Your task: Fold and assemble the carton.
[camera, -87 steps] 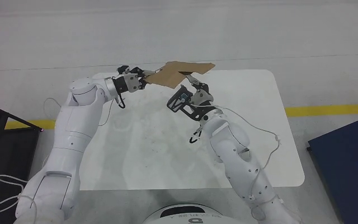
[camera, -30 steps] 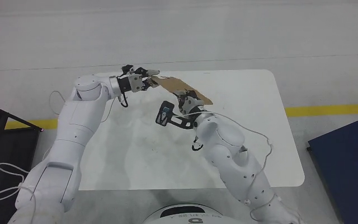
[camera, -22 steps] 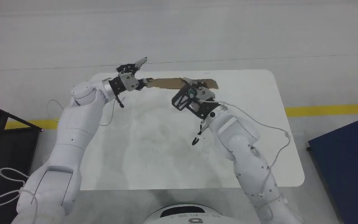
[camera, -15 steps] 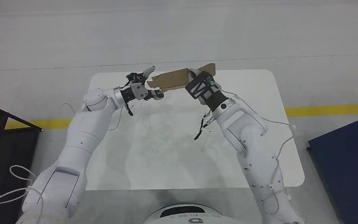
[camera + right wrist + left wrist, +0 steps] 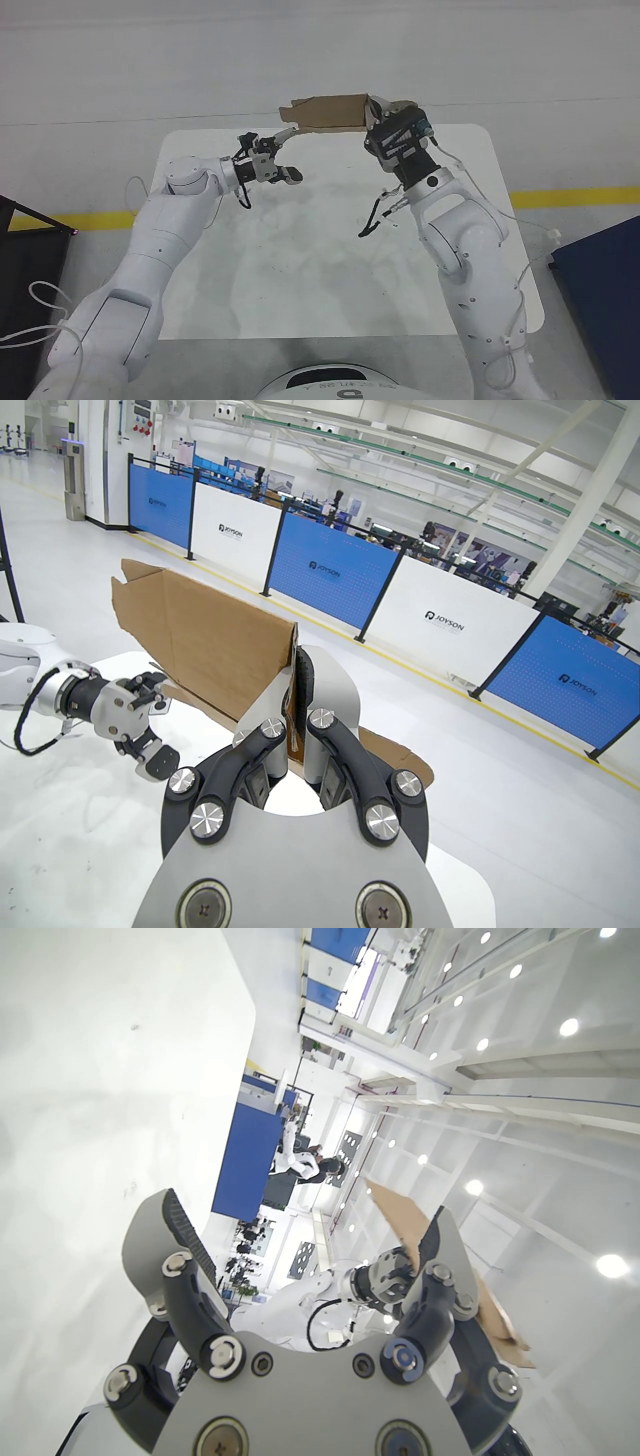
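One flattened brown carton (image 5: 325, 110) is the whole load, and it hangs in the air over the far edge of the white table (image 5: 300, 290), at about 12 o'clock of the tabletop in the top view. The right gripper (image 5: 377, 117) is clenched on the carton's end at 3 o'clock, and from that grip the board runs out toward 9 o'clock, with a notched free end. In the right wrist view the two pads of the right gripper (image 5: 296, 667) stand pressed together on a cut edge of the carton (image 5: 210, 635), which rises as an upright creased panel, while another flap spreads out behind the fingers. The left gripper (image 5: 288, 156) sits over the table at about 11 o'clock of the tabletop, at roughly 7 o'clock from the carton's free end and apart from it; its jaws are spread wide and carry nothing. The left wrist view shows the left gripper (image 5: 305, 1228) splayed, with the carton (image 5: 395, 1213) beyond it. From the right wrist the left gripper (image 5: 161, 731) appears just beside the carton's lower edge, not touching. A yellow floor line (image 5: 575, 197) runs off at 3 o'clock, and blue and white fence panels (image 5: 450, 620) stand behind the carton.
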